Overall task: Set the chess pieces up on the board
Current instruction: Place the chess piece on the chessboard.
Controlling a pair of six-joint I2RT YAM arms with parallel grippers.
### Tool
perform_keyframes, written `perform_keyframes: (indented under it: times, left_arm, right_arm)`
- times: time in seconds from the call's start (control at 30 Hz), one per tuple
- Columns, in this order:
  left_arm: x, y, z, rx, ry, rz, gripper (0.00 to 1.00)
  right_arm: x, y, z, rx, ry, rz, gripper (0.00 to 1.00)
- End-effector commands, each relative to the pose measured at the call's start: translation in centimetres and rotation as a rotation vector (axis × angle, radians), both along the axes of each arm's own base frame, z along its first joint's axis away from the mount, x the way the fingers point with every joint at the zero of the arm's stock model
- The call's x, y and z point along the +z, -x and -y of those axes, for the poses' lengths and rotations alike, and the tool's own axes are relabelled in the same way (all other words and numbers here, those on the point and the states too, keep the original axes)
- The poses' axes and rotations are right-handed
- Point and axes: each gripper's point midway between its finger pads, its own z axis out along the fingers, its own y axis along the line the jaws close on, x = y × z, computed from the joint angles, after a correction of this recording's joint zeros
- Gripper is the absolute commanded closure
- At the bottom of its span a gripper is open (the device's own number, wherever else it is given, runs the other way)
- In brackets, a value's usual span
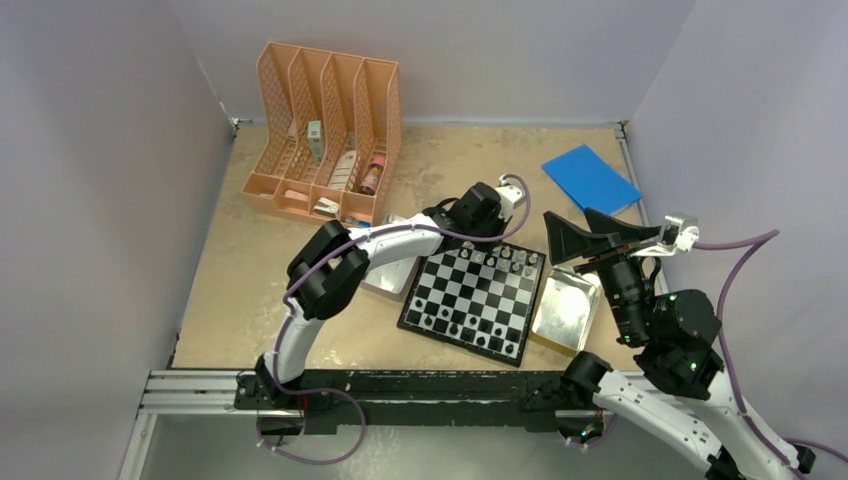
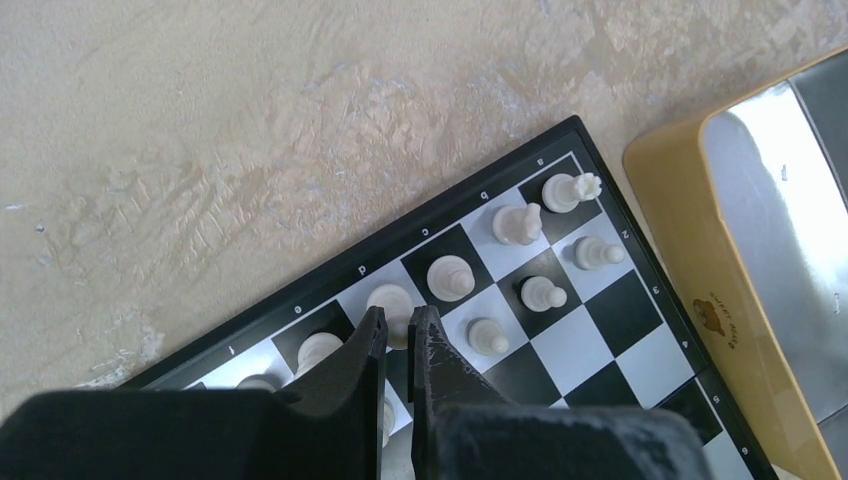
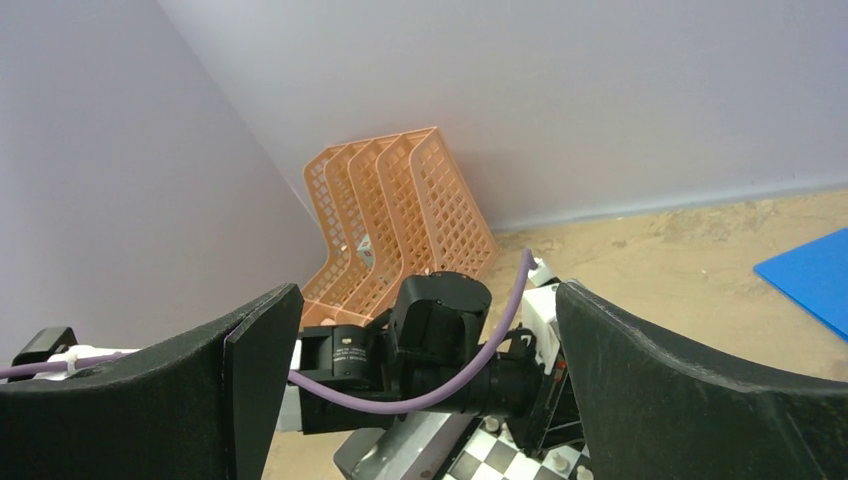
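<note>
left tool [image 2: 400, 318]: closed, over board [image 2: 640, 310] | right tool [image 3: 428, 300]: spread wide, empty

The top view is bright and evenly lit from above, so shadows are soft; only a faint one lies under the left arm [image 1: 325, 280] on the table [image 1: 230, 290]. The shiny tin [image 1: 566, 312], at 3 o'clock from the board [image 1: 475, 295], reflects a pale glare. In the left wrist view the chess pieces [image 2: 520, 225] are sharp with short soft shadows, the yellow-rimmed tin [image 2: 770, 150] is washed out to white at 2 o'clock, and the fingers [image 2: 345, 375] of the left gripper [image 2: 398, 325] at 6 o'clock are dark and a little blurred. In the right wrist view the fingers [image 3: 150, 400] of the right gripper [image 3: 428, 300] are black, almost without detail, and the far wall [image 3: 600, 90] is smooth and even.
</note>
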Motion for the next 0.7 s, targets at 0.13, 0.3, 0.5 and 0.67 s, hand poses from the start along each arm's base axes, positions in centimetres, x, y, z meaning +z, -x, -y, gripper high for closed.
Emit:
perform_keyframes:
  times: [0.13, 0.3, 0.5, 0.67]
  left_arm:
    - [0.73, -0.22, 0.80, -0.006, 0.002, 0.027, 1.00]
    - [0.32, -0.15, 0.81, -0.008, -0.010, 0.027, 1.00]
    - [0.29, -0.39, 0.73, 0.001, -0.022, 0.038, 0.85]
    - [0.97, -0.86, 0.97, -0.003, -0.029, 0.058, 0.75]
  right_arm:
    - [1.03, 0.24, 0.87, -0.026, -0.028, 0.034, 0.01]
    - [0.92, 0.19, 0.75, -0.023, -0.025, 0.034, 0.01]
    - [0.87, 0.21, 0.80, -0.025, -0.025, 0.032, 0.01]
    - [0.66, 0.07, 0.50, -0.019, -0.019, 0.029, 0.01]
